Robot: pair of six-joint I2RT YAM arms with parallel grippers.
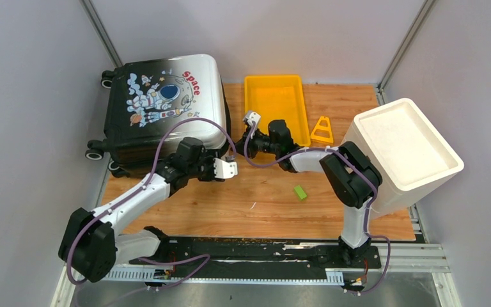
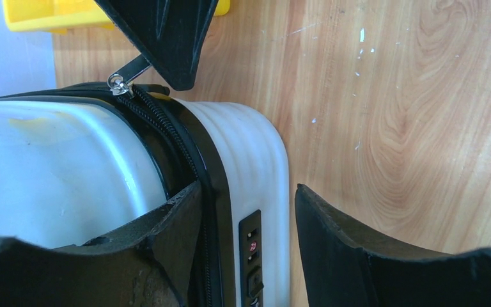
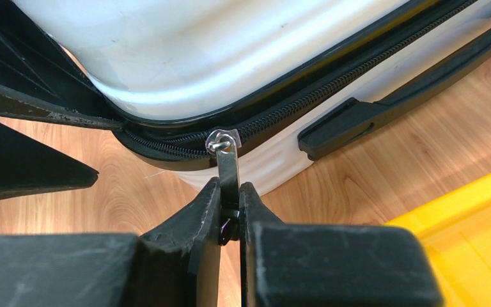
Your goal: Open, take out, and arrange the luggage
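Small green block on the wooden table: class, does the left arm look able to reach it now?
Probably yes: the left gripper is open, and only bare wooden table lies between it and the small green block.

The luggage (image 1: 166, 102) has a hard plastic shell, glossy and smooth, with moulded ribs along its rim. Its zipper (image 3: 332, 85) is a black coil on matt tape. The zipper pull (image 3: 228, 167) is bright bare metal. The side handle (image 3: 371, 109) is matt black plastic.

The table (image 1: 262, 204) is light wood, smooth, with visible grain and small white flecks. The yellow tray (image 1: 275, 96) at the table's far edge is glossy plastic. The white box (image 1: 409, 147) at the right edge is smooth plastic.

The fingers (image 3: 185, 243) of the right gripper (image 3: 231, 188) are matt black plastic, scuffed along the edges.
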